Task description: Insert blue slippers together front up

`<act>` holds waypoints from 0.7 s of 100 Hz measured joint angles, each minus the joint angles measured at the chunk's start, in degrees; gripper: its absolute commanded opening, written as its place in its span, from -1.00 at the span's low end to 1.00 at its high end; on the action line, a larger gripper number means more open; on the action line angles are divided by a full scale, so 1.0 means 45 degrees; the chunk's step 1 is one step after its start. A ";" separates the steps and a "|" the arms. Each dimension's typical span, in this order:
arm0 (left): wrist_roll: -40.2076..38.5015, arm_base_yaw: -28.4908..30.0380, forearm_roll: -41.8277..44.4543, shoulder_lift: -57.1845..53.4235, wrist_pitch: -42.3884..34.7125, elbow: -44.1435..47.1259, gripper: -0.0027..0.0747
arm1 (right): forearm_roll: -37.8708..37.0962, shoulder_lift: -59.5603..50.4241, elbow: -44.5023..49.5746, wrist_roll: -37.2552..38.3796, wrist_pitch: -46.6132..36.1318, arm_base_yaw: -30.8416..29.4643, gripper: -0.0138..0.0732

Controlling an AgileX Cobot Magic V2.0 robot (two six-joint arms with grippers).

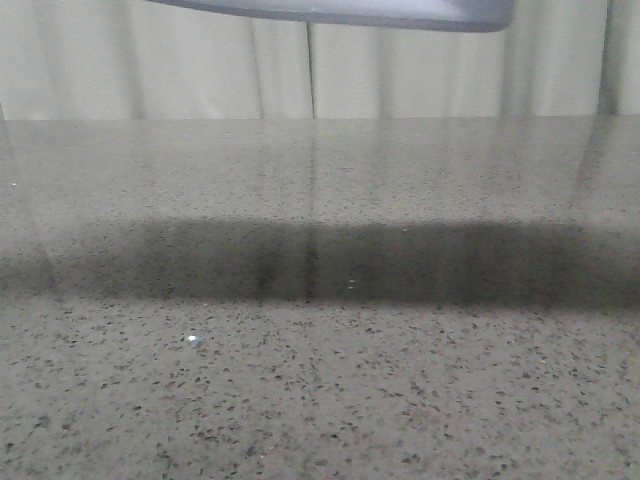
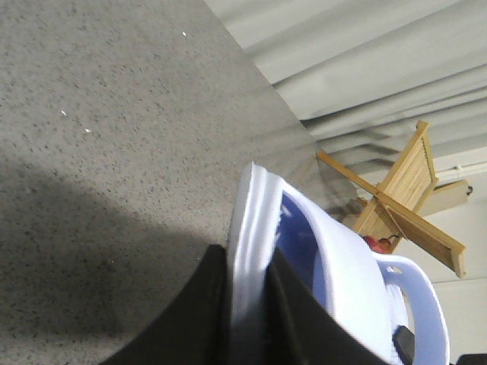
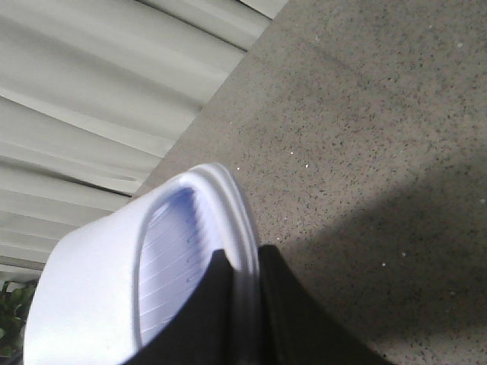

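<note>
**A:** How would those blue slippers handle, by the look of them?

**B:** Light and springy, most likely. They look like moulded foam with a thick sole, so they should give a little under a pinch without breaking. The smooth skin could slide if the grip is loose. The sole's side edge seems the sound place to hold, and that is where both arms have them.

**A:** So what is the left gripper (image 2: 247, 304) doing?

**B:** Its dark fingers (image 2: 199, 312) are clamped on the sole rim of one slipper (image 2: 342, 281), one finger on each face of the edge. The strap with its side hole shows beyond them. The jaws stand only as wide as the sole is thick.

**A:** And the right?

**B:** The right gripper (image 3: 243, 304) pinches the rim of the other slipper (image 3: 99, 289) the same way, with the ribbed footbed showing beside the fingers.

**A:** Where are the slippers in the scene?

**B:** Both are held up off the speckled table (image 1: 320, 400). The front view shows only a pale blue-grey edge (image 1: 340, 12) at the very top, above the far middle of the table, probably a slipper sole. Whether the two slippers touch each other cannot be told.
</note>
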 measured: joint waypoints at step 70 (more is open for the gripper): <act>0.1549 0.0082 -0.2830 0.0000 0.1500 0.0000 -0.89 | 0.2579 0.0069 0.0000 -0.3945 0.0109 -0.0024 -0.93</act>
